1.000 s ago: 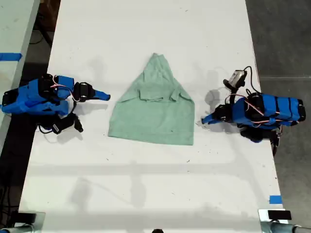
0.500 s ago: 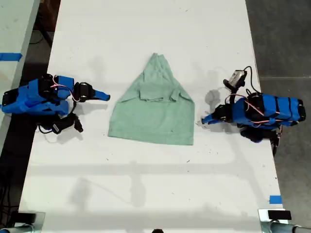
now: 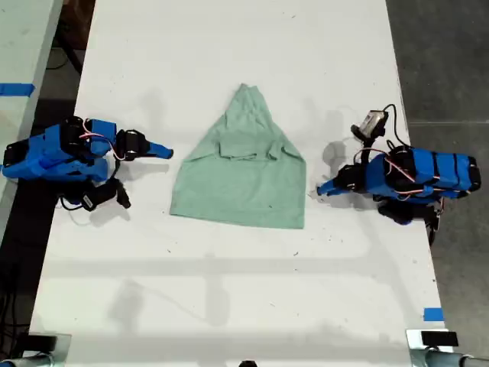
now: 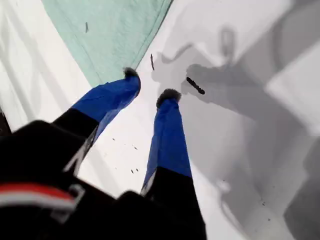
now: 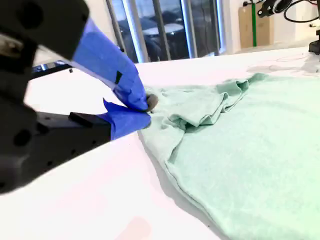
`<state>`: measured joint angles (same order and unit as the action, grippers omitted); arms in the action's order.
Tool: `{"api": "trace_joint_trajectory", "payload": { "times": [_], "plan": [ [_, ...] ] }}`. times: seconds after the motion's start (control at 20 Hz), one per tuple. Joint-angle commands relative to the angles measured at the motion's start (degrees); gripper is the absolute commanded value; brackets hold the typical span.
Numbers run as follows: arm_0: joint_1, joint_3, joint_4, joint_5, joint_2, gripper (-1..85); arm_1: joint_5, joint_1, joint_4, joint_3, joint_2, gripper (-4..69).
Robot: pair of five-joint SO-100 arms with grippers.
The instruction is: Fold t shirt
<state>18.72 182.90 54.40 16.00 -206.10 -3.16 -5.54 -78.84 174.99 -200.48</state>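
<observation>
**T shirt (image 3: 241,183) lies partly folded between two blue arms**

Exterior view: the pale green t shirt rests flat on the middle of the white surface (image 3: 229,46). It has a narrow peak at the far end, a small fold across its middle and a wide straight hem nearest the camera. My first hand (image 3: 319,189) sits low on the surface at the exterior view's right, just beside the cloth's edge. My second hand (image 3: 166,152) points at the shirt from the exterior view's left, a little apart from it.

First wrist view: my first hand (image 4: 150,85) is released, its two blue fingers spread and holding nothing. A corner of the t shirt (image 4: 115,35) lies just beyond one fingertip.

Second wrist view: my second hand (image 5: 146,110) is clenched, tips together and empty, right at the rumpled edge of the t shirt (image 5: 250,135).
</observation>
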Motion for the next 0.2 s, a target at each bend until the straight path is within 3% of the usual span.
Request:
{"api": "trace_joint_trajectory", "payload": {
  "times": [0.0, 0.15],
  "plan": [
    [1.14, 0.53, 0.18, -1.41, -0.35, -0.2, -0.09, -0.53, 1.32, 2.64, -0.44, 10.6],
    [1.14, 0.53, 0.26, -1.41, -0.35, -0.2, -0.09, -0.53, 1.32, 2.64, -0.44, 10.6]
  ]
}}
